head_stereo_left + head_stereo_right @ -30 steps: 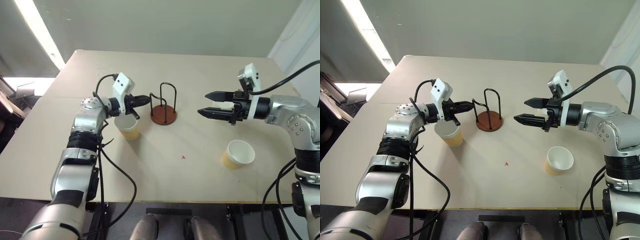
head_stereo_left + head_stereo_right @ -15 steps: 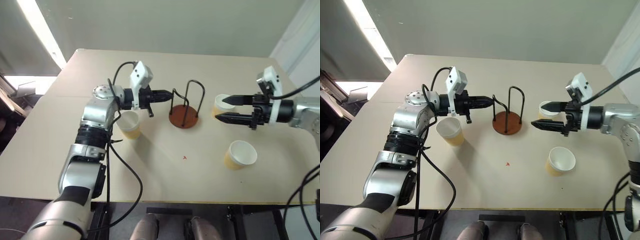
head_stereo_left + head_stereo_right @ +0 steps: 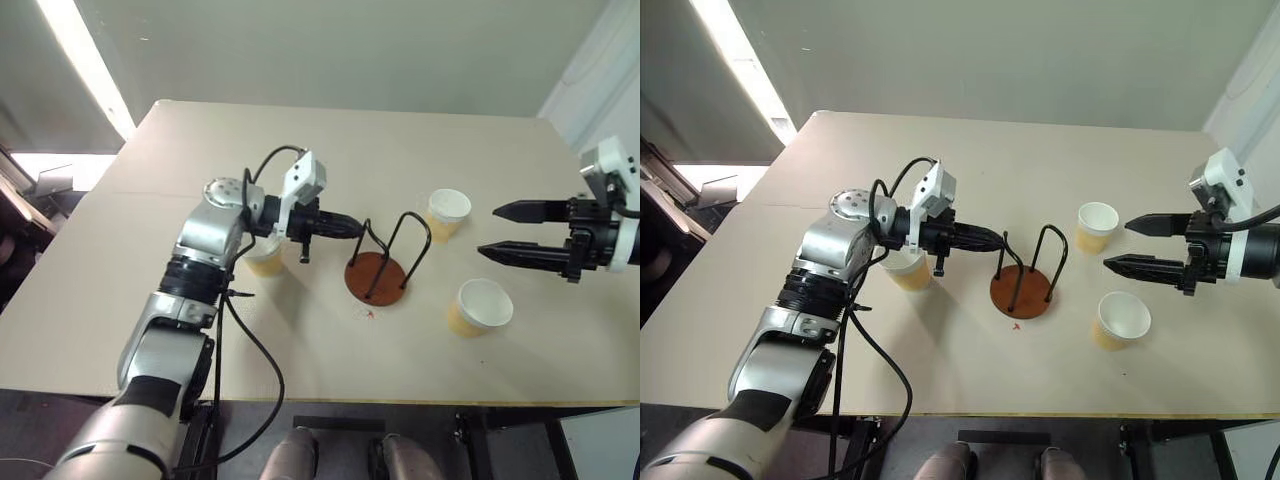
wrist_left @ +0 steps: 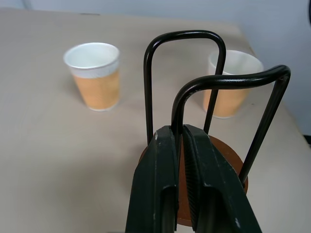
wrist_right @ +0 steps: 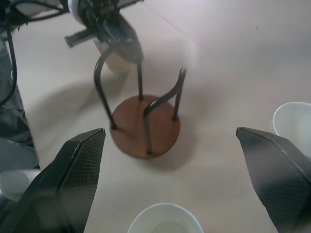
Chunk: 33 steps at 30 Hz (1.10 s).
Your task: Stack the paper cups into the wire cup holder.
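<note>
1. A paper cup point(image 3: 263, 258) is seen left of centre in the head view, upright on the table point(image 3: 120, 270), now partly hidden behind the left arm, where a second ago it stood in plain sight below the wrist.
2. The left gripper point(image 3: 357, 229) is clamped tight on one wire loop of the wire cup holder point(image 3: 378, 278); the loop is pinched between its fingers point(image 4: 160, 174) in the left wrist view.
3. The holder has been dragged from the upper middle of the frame to the centre, its base now near a small red mark point(image 3: 368, 313), and it leans slightly.
4. A second cup point(image 3: 446, 213) stands upright right of centre, just beyond the holder; a second ago it was hidden behind the right gripper.
5. A third cup point(image 3: 479, 306) sits at lower right, unmoved.
6. The right gripper point(image 3: 495, 231) is spread wide and holds nothing; it has been pulled back to the right edge of the frame.
</note>
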Motion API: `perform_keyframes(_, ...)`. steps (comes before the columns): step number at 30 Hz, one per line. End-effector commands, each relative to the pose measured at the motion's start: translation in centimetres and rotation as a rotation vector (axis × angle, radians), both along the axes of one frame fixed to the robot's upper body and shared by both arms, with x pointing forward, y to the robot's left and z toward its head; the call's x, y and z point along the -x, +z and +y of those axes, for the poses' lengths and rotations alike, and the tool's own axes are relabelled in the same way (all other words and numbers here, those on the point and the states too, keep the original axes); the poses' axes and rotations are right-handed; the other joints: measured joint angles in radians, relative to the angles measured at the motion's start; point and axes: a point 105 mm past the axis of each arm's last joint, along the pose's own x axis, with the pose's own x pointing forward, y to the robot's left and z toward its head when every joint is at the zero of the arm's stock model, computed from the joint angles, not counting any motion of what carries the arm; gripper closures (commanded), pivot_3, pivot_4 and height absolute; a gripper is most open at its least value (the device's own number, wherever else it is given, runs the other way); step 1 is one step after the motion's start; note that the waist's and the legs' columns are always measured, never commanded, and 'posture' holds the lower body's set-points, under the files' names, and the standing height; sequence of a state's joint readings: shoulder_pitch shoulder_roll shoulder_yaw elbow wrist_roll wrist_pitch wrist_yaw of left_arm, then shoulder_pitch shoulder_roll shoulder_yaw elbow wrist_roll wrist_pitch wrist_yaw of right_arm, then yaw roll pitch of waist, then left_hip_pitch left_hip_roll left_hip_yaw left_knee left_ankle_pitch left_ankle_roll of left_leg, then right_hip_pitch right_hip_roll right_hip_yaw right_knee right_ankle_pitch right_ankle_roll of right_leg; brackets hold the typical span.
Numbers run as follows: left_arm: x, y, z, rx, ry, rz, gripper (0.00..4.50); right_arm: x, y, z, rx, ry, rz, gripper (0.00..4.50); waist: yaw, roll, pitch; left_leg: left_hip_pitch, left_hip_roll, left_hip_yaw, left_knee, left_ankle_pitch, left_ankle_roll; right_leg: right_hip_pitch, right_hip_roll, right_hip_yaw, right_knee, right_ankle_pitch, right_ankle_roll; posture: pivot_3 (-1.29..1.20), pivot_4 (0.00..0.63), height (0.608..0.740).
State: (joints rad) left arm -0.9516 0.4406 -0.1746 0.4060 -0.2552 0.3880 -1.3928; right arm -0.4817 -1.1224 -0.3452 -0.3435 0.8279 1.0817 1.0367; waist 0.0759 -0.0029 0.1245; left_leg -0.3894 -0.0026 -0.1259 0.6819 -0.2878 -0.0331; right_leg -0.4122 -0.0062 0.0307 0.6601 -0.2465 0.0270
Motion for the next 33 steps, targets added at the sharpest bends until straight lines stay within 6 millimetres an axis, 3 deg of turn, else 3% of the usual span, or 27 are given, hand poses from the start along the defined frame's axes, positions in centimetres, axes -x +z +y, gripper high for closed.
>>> perform_keyframes(1, 1.4, 0.1, -1.3, 0.01, -0.078, -0.012, 4.46, 0.8, 1.5, 0.1, 0.011, -0.001, -0.062, 0.0, 0.0, 0.0, 0.0, 0.0, 0.0, 0.0, 0.0, 0.0, 0.0, 0.0, 0.0, 0.0, 0.0, 0.0, 0.0, 0.0, 0.15, 0.74)
perform_keyframes(11, 1.9, -2.8, -0.7, -0.102, -0.063, -0.031, 4.46, 0.3, 1.3, 0.7, -0.004, 0.011, -0.068, 0.0, 0.0, 0.0, 0.0, 0.0, 0.0, 0.0, 0.001, 0.0, 0.001, 0.0, 0.0, 0.001, 0.0, 0.0, 0.001, 0.0, 0.15, 0.74)
perform_keyframes(12, 1.8, -3.0, -0.5, -0.115, -0.057, -0.041, 3.88, 0.2, 1.3, 0.8, -0.006, 0.014, -0.068, 0.0, 0.0, 0.0, 0.0, 0.0, 0.0, 0.0, 0.001, 0.0, 0.001, 0.001, 0.0, 0.001, 0.0, 0.0, 0.001, 0.0, 0.15, 0.74)
perform_keyframes(15, 1.2, -3.0, -0.1, -0.126, -0.026, -0.07, 3.03, -0.1, 1.1, 1.1, -0.009, 0.022, -0.07, 0.0, 0.0, 0.0, 0.0, 0.001, 0.0, 0.0, 0.001, 0.0, 0.002, 0.001, 0.0, 0.001, 0.0, 0.001, 0.002, 0.0, 0.15, 0.74)
perform_keyframes(23, 0.8, -2.2, 0.5, -0.109, 0.005, -0.103, 0.2, -0.6, 0.9, 1.8, -0.012, 0.052, -0.077, 0.0, 0.0, 0.0, 0.0, 0.001, 0.0, 0.001, 0.001, 0.0, 0.002, 0.001, 0.0, 0.001, 0.0, 0.001, 0.002, 0.0, 0.15, 0.74)
perform_keyframes(24, 0.9, -1.8, 0.6, -0.106, 0.001, -0.116, 0.05, -0.7, 0.9, 1.9, -0.011, 0.058, -0.078, 0.0, 0.0, 0.0, 0.0, 0.001, 0.0, 0.001, 0.001, 0.0, 0.002, 0.001, 0.0, 0.001, 0.0, 0.001, 0.002, 0.0, 0.15, 0.74)
perform_keyframes(33, 1.7, 3.4, 1.4, -0.018, 0.012, -0.197, 0.05, -1.5, 0.9, 2.8, -0.006, 0.115, -0.094, 0.0, -0.001, 0.0, 0.0, 0.001, 0.0, 0.001, 0.001, 0.0, 0.003, 0.001, 0.0, 0.001, -0.001, 0.001, 0.002, 0.0, 0.15, 0.74)
